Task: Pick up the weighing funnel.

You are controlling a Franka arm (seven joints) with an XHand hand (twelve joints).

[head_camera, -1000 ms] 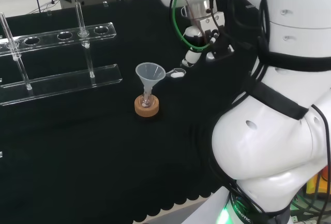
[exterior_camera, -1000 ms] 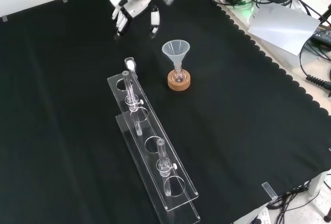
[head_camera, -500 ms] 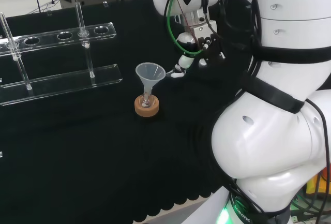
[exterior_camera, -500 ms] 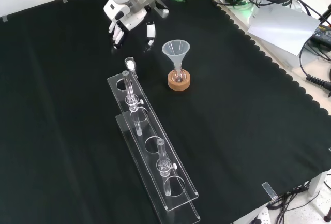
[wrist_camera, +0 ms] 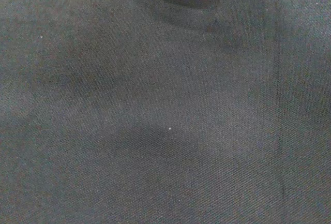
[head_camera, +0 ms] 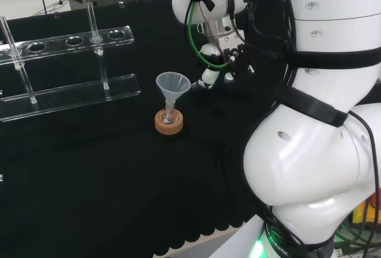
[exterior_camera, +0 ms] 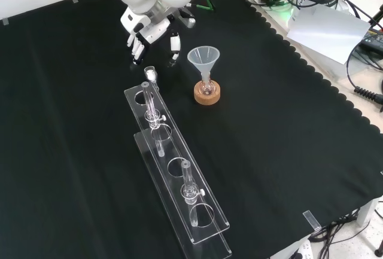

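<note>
Since one second ago my hand (exterior_camera: pixel 152 34) has lowered toward the weighing funnel (exterior_camera: pixel 149 73), upper centre of the front view, beside the rack (exterior_camera: pixel 179 178). Fingers relaxed, empty. Hazard: fingertips could shove it against the rack.

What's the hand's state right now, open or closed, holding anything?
Hand: open, fingers straight, holding nothing; weighing funnel lies on the cloth.
</note>
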